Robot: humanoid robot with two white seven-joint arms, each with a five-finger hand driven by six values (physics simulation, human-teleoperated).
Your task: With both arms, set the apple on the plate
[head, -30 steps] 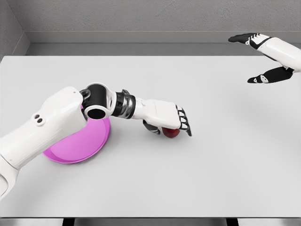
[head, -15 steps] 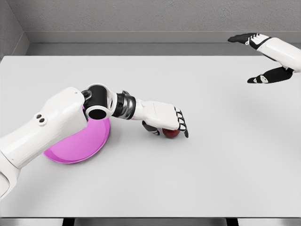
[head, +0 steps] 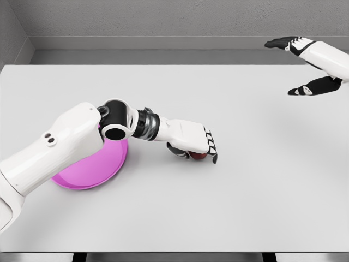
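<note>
Since a moment ago, my left robot hand has barely moved, fingers closed over the apple on the worktop, which may roll free from so shallow a grip.

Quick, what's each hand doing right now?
Left hand: curled over the apple on the table, gripping it.
Right hand: open, holding nothing, raised at the far right.
</note>
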